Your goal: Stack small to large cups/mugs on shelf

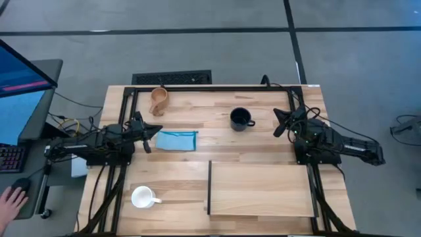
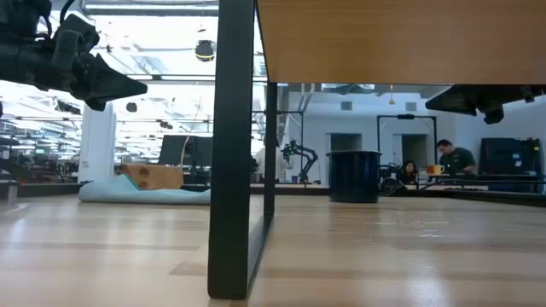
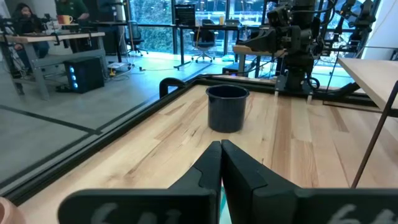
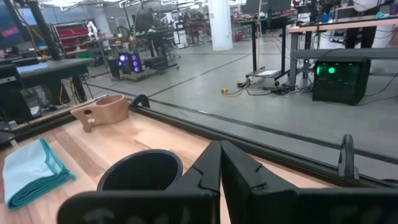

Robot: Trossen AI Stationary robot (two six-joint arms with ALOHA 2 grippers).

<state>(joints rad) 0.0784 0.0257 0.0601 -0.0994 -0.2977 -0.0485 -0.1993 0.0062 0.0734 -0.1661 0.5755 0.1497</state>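
The black mug (image 1: 241, 119) stands upright on the table's far middle, and also shows in the left wrist view (image 3: 227, 107) and right wrist view (image 4: 140, 171). The tan wooden cup (image 1: 158, 99) sits near the far left edge. The white mug (image 1: 143, 197) stands upright at the near left. The shelf (image 1: 263, 191), pale with a dark edge strip (image 1: 209, 187), fills the near right. My left gripper (image 1: 156, 131) hovers shut over the blue cloth's left end. My right gripper (image 1: 277, 126) hovers shut, right of the black mug.
A blue cloth (image 1: 176, 139) lies flat between the left gripper and the black mug. In the low view the shelf's dark leg (image 2: 232, 145) stands on the table with the board (image 2: 401, 38) raised above. A person's hand (image 1: 13, 197) rests off the table's left.
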